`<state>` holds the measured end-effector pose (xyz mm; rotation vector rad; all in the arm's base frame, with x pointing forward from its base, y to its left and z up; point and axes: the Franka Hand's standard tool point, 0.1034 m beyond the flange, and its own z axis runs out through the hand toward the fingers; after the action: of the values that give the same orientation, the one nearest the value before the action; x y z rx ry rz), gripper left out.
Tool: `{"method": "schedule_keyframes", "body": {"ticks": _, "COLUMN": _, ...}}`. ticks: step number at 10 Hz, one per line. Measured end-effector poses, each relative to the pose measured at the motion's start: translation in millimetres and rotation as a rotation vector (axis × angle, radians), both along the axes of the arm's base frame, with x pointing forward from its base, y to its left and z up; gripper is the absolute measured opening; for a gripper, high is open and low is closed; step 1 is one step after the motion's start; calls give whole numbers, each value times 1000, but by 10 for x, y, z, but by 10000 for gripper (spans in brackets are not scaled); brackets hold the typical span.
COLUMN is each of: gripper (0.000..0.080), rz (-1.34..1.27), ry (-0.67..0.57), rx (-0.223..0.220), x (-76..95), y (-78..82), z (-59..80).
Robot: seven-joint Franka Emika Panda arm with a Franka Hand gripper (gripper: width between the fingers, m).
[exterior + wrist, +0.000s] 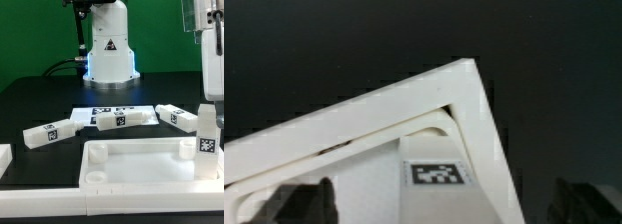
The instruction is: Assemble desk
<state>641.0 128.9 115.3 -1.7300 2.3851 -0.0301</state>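
Observation:
The white desk top (130, 165) lies rim-up at the front of the exterior view. One leg (206, 140) with a black-and-white tag stands upright in its corner socket at the exterior view's right. My gripper (208, 100) sits straight above that leg. In the wrist view the leg (429, 185) stands between my dark fingers (304, 200), above the desk top's corner (393, 115). A gap shows between the leg and each finger. Three more legs (50, 132) (122, 120) (176, 117) lie on the black table behind the top.
The marker board (115, 109) lies flat behind the loose legs. The robot's white base (108, 50) stands at the back with cables beside it. A white border bar (5, 155) shows at the exterior view's left edge.

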Motion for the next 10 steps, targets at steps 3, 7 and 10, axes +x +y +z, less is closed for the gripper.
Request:
{"method": "schedule_keyframes", "body": {"ticks": 3, "gripper": 647, "rz": 602, "ry": 40, "rx": -46, "x": -58, "y": -153, "z": 40}}
{"method": "schedule_keyframes", "body": {"ticks": 7, "gripper": 649, "rz": 823, "ry": 12, "rx": -83, "x": -51, "y": -170, "z": 26}}
{"method": "schedule_keyframes", "body": {"ticks": 10, "gripper": 649, "rz": 1193, "ry": 63, "rx": -215, "x": -107, "y": -80, "z": -80}}
